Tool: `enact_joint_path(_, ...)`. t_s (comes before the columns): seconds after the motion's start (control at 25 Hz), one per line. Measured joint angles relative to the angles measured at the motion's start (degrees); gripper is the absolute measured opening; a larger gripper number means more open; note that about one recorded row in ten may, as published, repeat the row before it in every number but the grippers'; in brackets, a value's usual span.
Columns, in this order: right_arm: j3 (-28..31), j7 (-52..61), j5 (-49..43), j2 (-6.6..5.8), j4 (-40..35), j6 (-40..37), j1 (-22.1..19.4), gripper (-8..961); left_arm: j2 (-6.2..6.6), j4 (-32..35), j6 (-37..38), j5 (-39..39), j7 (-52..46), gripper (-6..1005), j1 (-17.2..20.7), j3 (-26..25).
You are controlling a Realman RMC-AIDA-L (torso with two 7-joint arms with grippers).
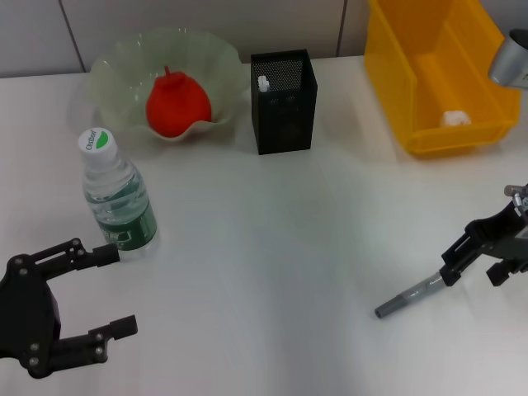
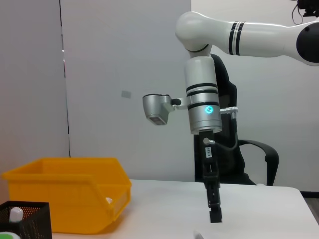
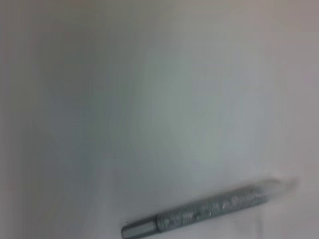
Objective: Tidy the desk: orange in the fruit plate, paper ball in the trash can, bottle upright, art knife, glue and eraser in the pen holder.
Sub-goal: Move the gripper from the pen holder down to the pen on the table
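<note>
On the counter's right side, the right gripper (image 1: 462,262) hovers open above the art knife (image 1: 410,295); next, grip it and carry it to the pen holder (image 1: 282,103). Left gripper (image 1: 103,293) idles, jaws open.

We look down from the head; the left wrist looks level across the table (image 1: 272,247); the right wrist hovers close — both share the art knife (image 1: 410,296).
</note>
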Motion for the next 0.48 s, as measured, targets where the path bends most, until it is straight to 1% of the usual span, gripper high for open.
enact_joint_path(0.12, -0.2, 0.0, -0.3, -0.27, 1.9, 1.4, 0.7, 728, -0.04, 0.0, 0.0, 0.0, 0.0, 785, 0.1, 0.0)
enact_joint_path(0.48, -0.4, -0.2, -2.1, -0.31, 6.0, 4.1, 2.8, 728, -0.06, 0.0, 0.1, 0.0, 0.0, 785, 0.3, 0.0)
